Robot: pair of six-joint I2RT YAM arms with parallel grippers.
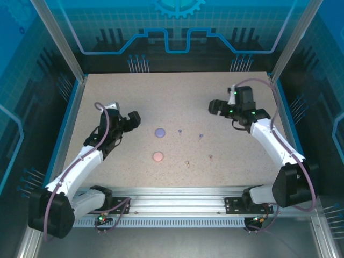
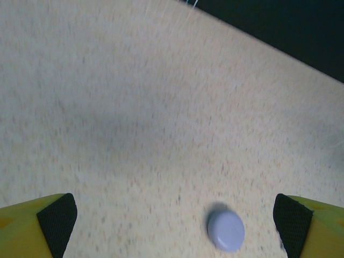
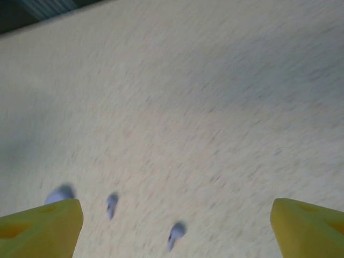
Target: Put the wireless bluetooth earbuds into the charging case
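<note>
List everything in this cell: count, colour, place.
Lavender case: 1, lavender, mid-table, lying flat.
Pink case: 1, pink, just nearer the bases than the lavender case.
Purple buds: 2, lavender-purple, right of the lavender case, lying apart.
Pink buds: 2, pink, right of the pink case, lying apart.
Table: 1, speckled beige, under everything.
Rail: 1, silver, near edge, carrying the arm bases.
Arms: 2, white and black, one on each side.
Left gripper: 1, yellow fingers, open, left of the lavender case.
Right gripper: 1, yellow fingers, open, beyond the purple buds to their right.
</note>
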